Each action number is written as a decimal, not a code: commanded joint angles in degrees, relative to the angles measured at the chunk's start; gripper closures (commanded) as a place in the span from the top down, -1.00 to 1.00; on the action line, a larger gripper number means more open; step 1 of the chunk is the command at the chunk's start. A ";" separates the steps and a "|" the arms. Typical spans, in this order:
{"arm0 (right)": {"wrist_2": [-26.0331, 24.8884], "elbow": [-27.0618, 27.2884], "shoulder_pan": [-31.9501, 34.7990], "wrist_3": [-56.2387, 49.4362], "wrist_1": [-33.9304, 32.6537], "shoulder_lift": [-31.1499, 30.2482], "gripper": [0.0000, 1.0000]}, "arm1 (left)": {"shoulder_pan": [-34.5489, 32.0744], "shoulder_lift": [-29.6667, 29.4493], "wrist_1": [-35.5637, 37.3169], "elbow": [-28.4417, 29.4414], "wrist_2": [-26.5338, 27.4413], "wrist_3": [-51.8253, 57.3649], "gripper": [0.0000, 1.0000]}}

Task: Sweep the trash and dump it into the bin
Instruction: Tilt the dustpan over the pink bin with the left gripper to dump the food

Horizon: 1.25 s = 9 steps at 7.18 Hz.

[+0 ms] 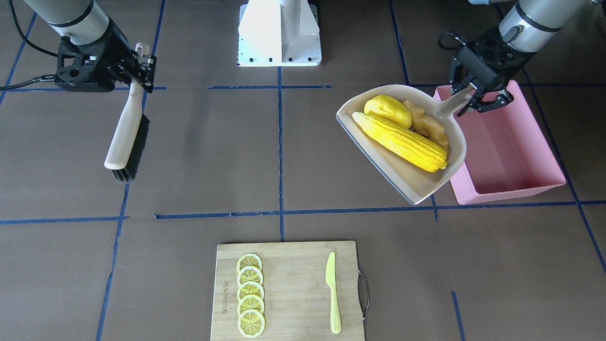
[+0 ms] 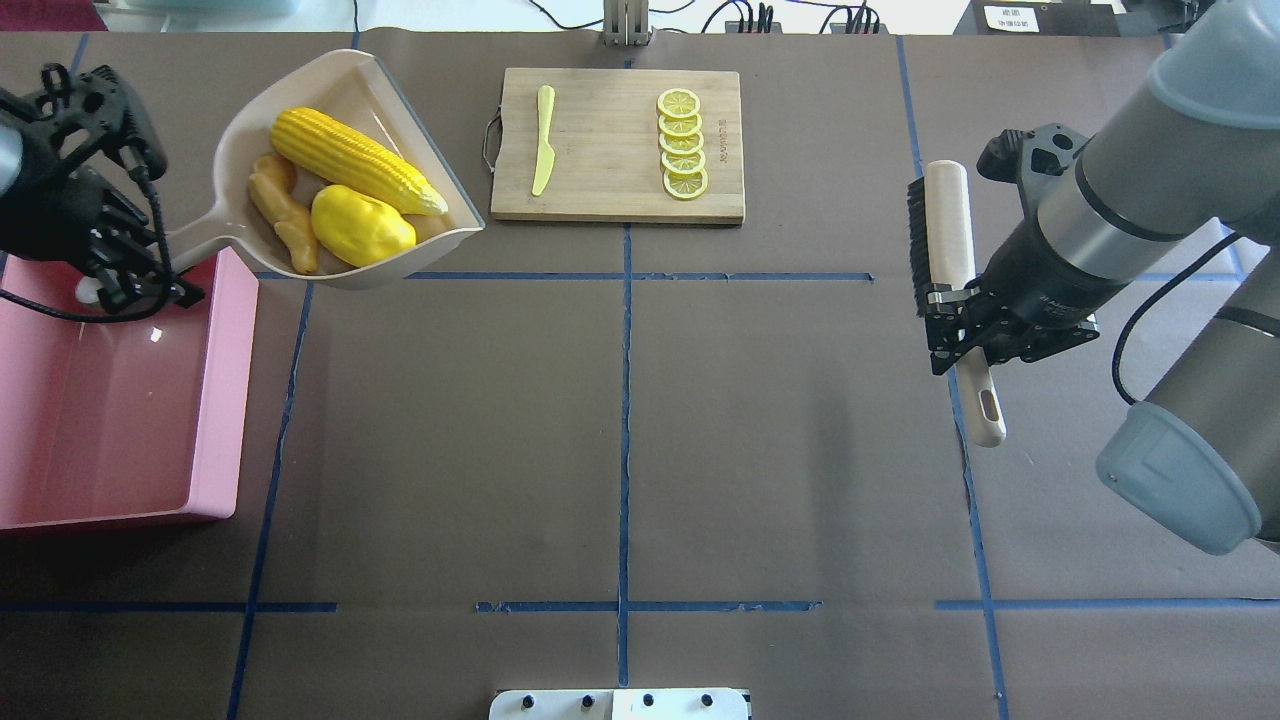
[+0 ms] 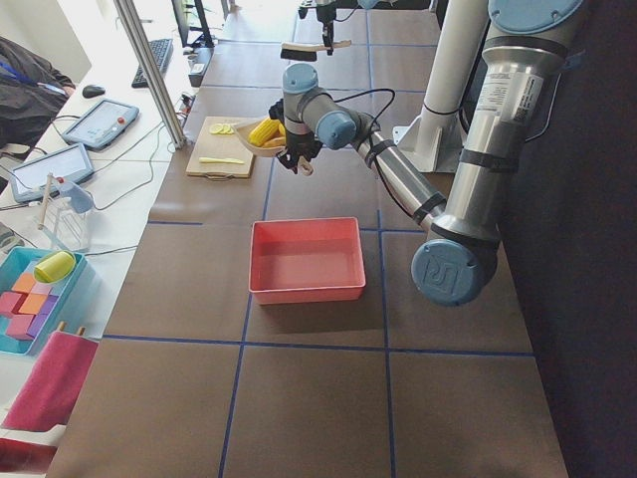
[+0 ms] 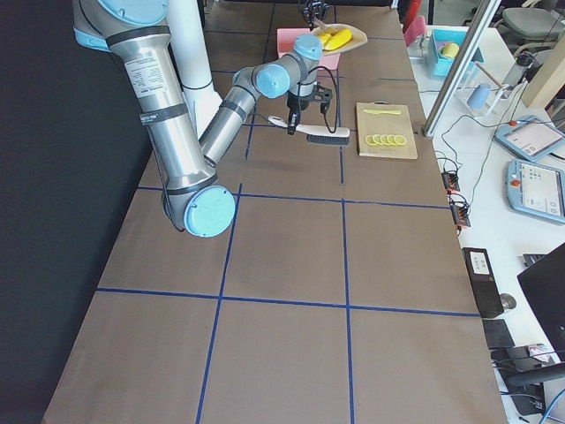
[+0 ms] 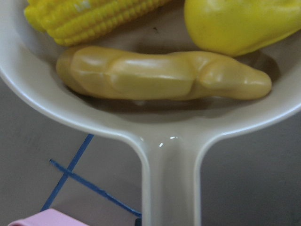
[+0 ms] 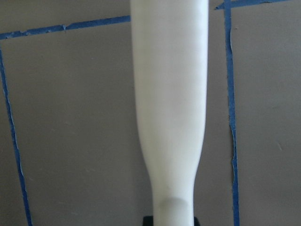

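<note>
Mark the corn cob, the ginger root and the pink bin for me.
corn cob (image 1: 400,141): front-facing view, middle of its kernel rows.
ginger root (image 5: 164,77): left wrist view, middle of its body.
pink bin (image 2: 225,400): overhead view, wall facing the table's middle.

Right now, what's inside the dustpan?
Three toy foods lie in the dustpan: a corn cob, a yellow potato-like lump and a ginger root. The corn and lump lie beside the ginger, and the pan floor beneath all three is hidden.
</note>
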 commanded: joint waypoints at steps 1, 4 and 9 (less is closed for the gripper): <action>-0.34 0.53 0.22 -0.74 0.01 -1.14 -0.99 | -5.74 7.19 0.04 -2.77 -0.12 4.58 -1.00; -0.51 0.53 0.13 -0.65 0.01 -1.14 -0.99 | -15.05 16.60 -0.40 -2.69 -3.18 18.36 -1.00; -0.43 3.23 0.83 -7.81 0.80 -10.75 -0.98 | -26.59 23.66 -0.31 4.32 -2.50 37.98 -1.00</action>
